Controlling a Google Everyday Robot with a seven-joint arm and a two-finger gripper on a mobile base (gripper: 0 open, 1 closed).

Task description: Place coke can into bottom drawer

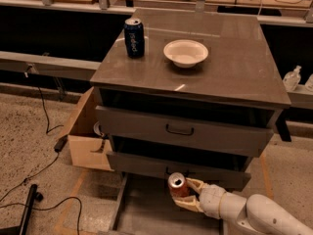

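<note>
The coke can, red with a silver top, is held upright in my gripper, whose pale fingers close on it from the right. It hangs just above the pulled-out bottom drawer, a shallow grey tray with thin side rails at the foot of the grey cabinet. The can is right in front of the middle drawer's front. My white arm comes in from the lower right.
A dark blue can and a white bowl stand on the cabinet top. A cardboard box sits on the floor left of the cabinet. Black cables lie on the floor at the left.
</note>
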